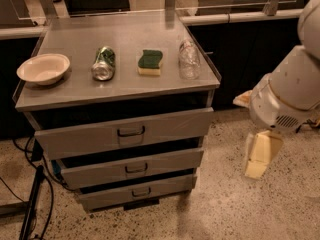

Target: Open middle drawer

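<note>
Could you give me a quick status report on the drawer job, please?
End effector low, right of the cabinet, touching nothing. Middle drawer handle not yet gripped. Top drawer ajar above it.
</note>
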You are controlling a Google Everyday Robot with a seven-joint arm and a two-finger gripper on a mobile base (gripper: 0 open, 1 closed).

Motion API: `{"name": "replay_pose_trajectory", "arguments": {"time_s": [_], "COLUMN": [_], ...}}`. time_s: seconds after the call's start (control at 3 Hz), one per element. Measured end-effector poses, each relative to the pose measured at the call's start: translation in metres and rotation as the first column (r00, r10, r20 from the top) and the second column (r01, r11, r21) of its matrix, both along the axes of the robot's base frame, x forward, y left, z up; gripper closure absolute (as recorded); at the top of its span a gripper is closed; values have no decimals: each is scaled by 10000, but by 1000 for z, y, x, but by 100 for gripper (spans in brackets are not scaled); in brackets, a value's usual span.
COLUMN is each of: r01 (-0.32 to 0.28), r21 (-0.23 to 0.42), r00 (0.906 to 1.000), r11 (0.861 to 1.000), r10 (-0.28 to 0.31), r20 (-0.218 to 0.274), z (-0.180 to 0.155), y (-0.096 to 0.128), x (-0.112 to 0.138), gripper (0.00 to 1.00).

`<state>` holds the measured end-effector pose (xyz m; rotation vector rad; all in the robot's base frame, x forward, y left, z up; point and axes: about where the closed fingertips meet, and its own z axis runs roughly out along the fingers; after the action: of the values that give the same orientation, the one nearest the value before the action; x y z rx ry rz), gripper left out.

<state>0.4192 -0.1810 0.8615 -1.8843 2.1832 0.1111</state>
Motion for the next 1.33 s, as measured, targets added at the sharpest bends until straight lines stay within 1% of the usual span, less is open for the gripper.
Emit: {"name": "replay_pose_trajectory", "arguments": {"time_s": [0.33,0.67,1.0,1.33], "r01": [-45,-205,-573,-888], "r21": [22,8,-61,440], "r00": [10000,9995,9979,9955], "r11": [10000,9998,9983,9951], "r10": [45,205,571,902], "r20": [-42,-225,-322,-308], "z": [-2,-21,-60,-116], "y": [1,5,15,37], "x": [-1,-8,-7,13], "gripper": [0,0,0,0]}}
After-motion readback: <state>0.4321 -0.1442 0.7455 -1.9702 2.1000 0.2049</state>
